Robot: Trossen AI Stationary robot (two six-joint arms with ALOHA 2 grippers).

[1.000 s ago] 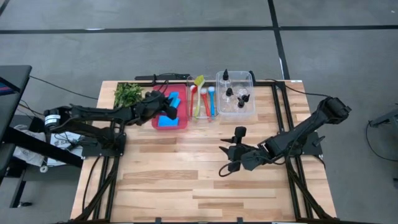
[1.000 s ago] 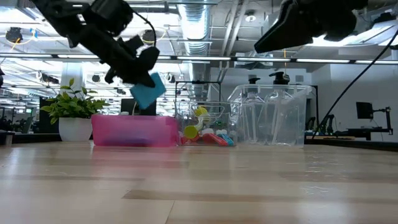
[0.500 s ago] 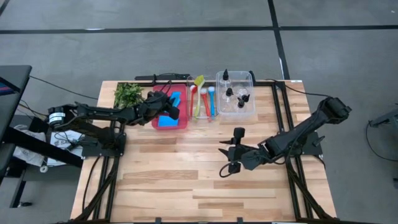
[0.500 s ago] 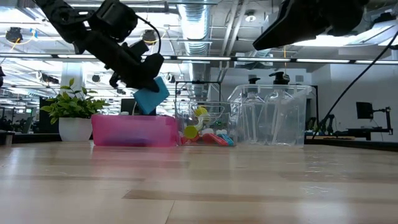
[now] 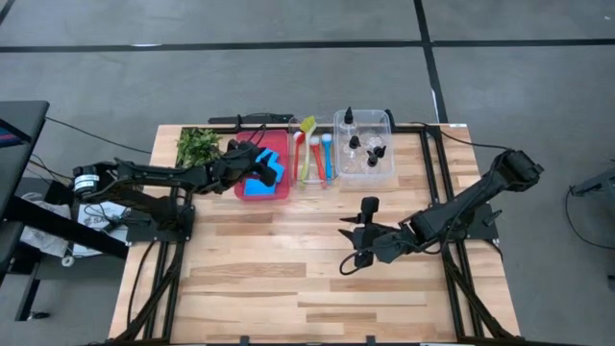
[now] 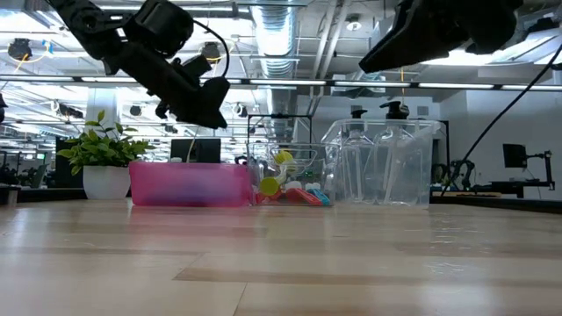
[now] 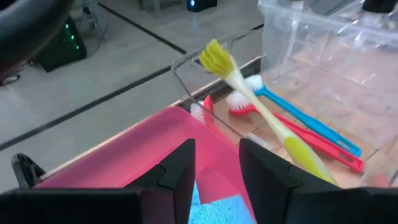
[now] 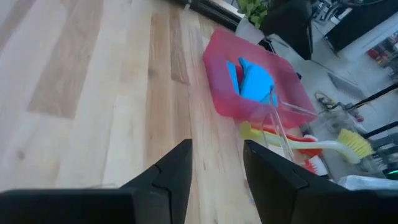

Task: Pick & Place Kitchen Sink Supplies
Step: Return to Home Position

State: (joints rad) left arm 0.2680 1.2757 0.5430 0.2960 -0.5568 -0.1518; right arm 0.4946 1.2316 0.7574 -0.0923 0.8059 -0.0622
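Sponge [image 5: 258, 187] has dropped out of the left hand [image 5: 261, 165], now open & empty over the red bin [image 5: 282, 144] w/ the sponge inside; right hand [image 5: 354, 235] open over the table [image 5: 250, 279]; nxt: both arms go home.

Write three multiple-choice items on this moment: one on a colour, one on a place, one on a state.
1. The sponges in the red bin are: A) yellow; B) blue; C) green.
2. The right gripper hangs over: A) the red bin; B) bare table; C) the floor.
3. The left gripper is: A) open and empty; B) shut on a sponge; C) out of view.

Answers: 1 B, the high view shows blue pads lying in the bin. 2 B, only wood planks lie beneath it in the high view. 3 A, its wrist view shows the fingers apart with nothing between them.
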